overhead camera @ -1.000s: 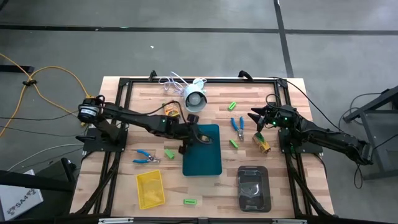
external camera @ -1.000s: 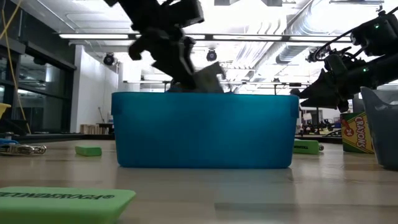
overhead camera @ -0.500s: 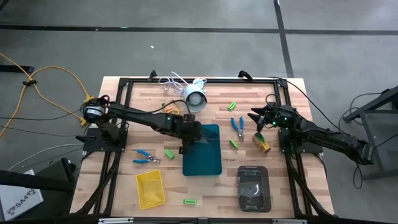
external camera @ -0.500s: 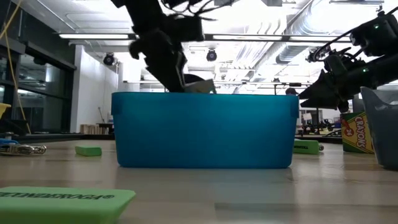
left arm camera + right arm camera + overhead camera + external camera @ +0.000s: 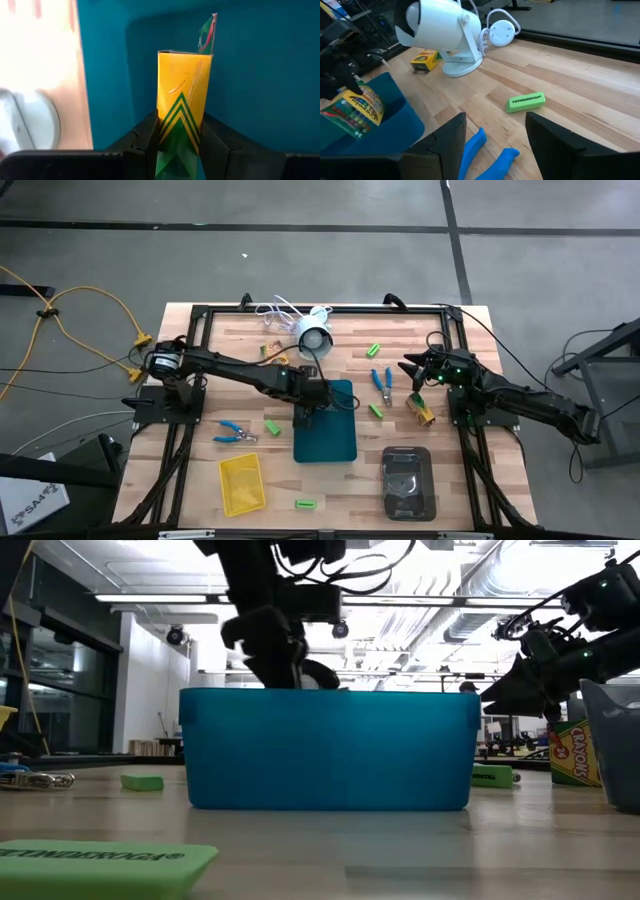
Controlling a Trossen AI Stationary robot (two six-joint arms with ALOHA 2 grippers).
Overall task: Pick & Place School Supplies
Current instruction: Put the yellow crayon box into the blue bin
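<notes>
My left gripper [image 5: 308,404] is shut on a yellow crayon box [image 5: 182,95] with green chevrons, inside the teal tray [image 5: 330,442]. In the low view the gripper [image 5: 285,668] dips behind the tray's near wall [image 5: 330,750], which hides the box. The right wrist view shows the box [image 5: 356,109] tilted over the tray. My right gripper [image 5: 408,370] stands open at the table's right, above blue-handled pliers [image 5: 381,383], and holds nothing. A second crayon box [image 5: 422,410] lies below that arm. My left gripper pinches the crayon box between its two fingers [image 5: 147,132], on two opposite sides near the end with the green chevrons [image 5: 179,131]. The fingers slant steeply down from above and lie along the box. Its far end [image 5: 184,55] points into the tray; whether it touches the floor I cannot tell.
A white round device [image 5: 314,337] with a cable stands at the far middle, another yellow box [image 5: 426,59] beside it. Green blocks [image 5: 375,350] [image 5: 272,426] [image 5: 306,504], second blue pliers [image 5: 235,432], a yellow tray [image 5: 241,483] and a dark grey tray [image 5: 407,480] lie around.
My left gripper has gone down into the teal tray with the crayon box, shifting slightly toward the table's right and near edge and tipping steeper. The box, first showing tilted above the tray's rim in the low view, has sunk behind the wall.
</notes>
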